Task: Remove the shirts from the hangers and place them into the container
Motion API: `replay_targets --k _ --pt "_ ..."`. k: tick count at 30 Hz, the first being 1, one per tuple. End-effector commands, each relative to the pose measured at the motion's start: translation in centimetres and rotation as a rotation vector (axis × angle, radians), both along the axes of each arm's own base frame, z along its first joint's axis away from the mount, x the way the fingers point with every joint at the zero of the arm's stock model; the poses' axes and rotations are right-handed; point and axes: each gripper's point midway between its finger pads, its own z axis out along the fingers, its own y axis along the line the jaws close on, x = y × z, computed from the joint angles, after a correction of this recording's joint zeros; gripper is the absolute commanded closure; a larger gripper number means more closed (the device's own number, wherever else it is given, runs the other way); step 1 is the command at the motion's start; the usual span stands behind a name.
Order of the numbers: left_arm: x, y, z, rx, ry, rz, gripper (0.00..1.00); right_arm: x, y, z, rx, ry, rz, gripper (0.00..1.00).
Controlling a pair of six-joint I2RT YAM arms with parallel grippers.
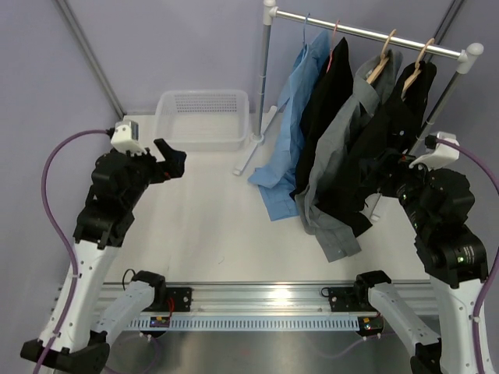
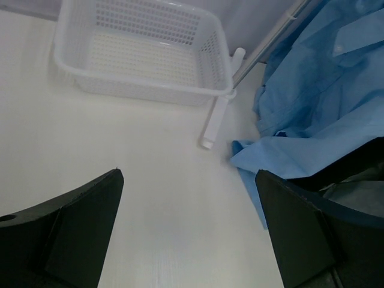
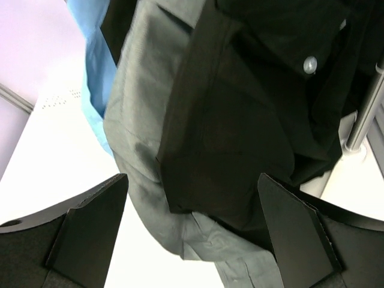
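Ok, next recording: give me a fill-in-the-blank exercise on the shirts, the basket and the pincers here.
The white-and-chrome rail carries ____ hanging shirts.
The grey long-sleeved shirt hangs between two ____ shirts.
The number of shirts in the shallow white perforated plastic basket is ____.
The left pincer and the right pincer both stand ____, gripping nothing.
Missing words: four; black; zero; open.

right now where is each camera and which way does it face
Top external: above, behind the robot, looking down on the table; both arms show.
Left wrist: on left arm, facing white perforated plastic basket and light blue shirt; open left claw shows.
Right wrist: on right arm, facing grey shirt and black shirt; open right claw shows.
Both wrist views share that blue shirt.
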Motion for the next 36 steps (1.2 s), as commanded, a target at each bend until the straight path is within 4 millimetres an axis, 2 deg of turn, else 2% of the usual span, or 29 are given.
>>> replay_targets --k 1,2,3,4,5,7,8,10,11,12,13,16,19,23,27,31,36 --pt "2.3 -4.1 7.7 -0.108 -0.12 -0.154 0.01 -1.3 0.3 -0.7 0.006 0.0 0.028 0.01" --pt "4.1 -6.0 6.9 -0.1 -0.07 -0.192 0.01 -1.9 0.0 -0.4 0.001 -0.022 0.019 0.01" --pt "4.8 -7.2 7.6 -0.091 -0.07 -0.214 0.01 -2.2 -0.3 -0.5 0.001 -0.033 0.005 0.01" --pt "5.0 -9.3 8.2 -0.082 -0.071 -0.264 0.01 -2.2 -0.4 -1.0 0.0 -0.031 0.001 0.0" --pt "6.7 -10.9 9.4 -0.072 -0.079 -0.282 0.01 -3.0 -0.6 -0.3 0.009 -0.077 0.0 0.01" --pt "7.8 -13.5 10.6 -0.057 -0.092 -0.337 0.01 -3.3 -0.6 -0.8 0.014 -0.09 0.0 0.0" --pt "9.3 -15.2 11.0 -0.068 -0.082 -0.376 0.01 -3.8 -0.7 -0.5 0.023 -0.116 0.003 0.01" --pt "10.2 -17.3 11.2 -0.066 -0.081 -0.406 0.01 -3.9 -0.6 -1.1 0.029 -0.119 0.01 0.01" --pt "11.1 -17.7 11.4 -0.034 -0.095 -0.374 0.01 -4.3 -0.4 -0.9 0.039 -0.142 0.022 0.0" --pt "12.5 -19.1 11.8 0.027 -0.129 -0.381 0.01 -4.2 -0.3 -1.4 0.04 -0.136 0.028 0.0" --pt "12.3 -20.8 12.1 0.057 -0.148 -0.402 0.01 -4.4 -0.2 -1.4 0.044 -0.146 0.034 0.0" --pt "14.2 -24.7 12.1 0.118 -0.188 -0.447 0.01 -4.7 0.3 -1.9 0.056 -0.138 0.059 0.01" --pt "16.1 -27.4 11.0 0.146 -0.198 -0.47 0.01 -5.0 0.8 -2.5 0.062 -0.123 0.093 0.01" --pt "18.1 -29.3 9.5 0.159 -0.226 -0.47 0.03 -5.0 1.1 -3.5 0.064 -0.093 0.106 0.0" --pt "20.2 -30.1 7.8 0.18 -0.241 -0.435 0.14 -5.0 1.2 -4.1 0.066 -0.077 0.111 0.01" --pt "21.4 -31.1 6.8 0.18 -0.258 -0.43 0.31 -5.1 1.2 -4.9 0.064 -0.062 0.111 0.01" --pt "21.9 -31.4 6.7 0.183 -0.278 -0.429 0.53 -5.2 1.2 -5.4 0.063 -0.051 0.11 0.01"
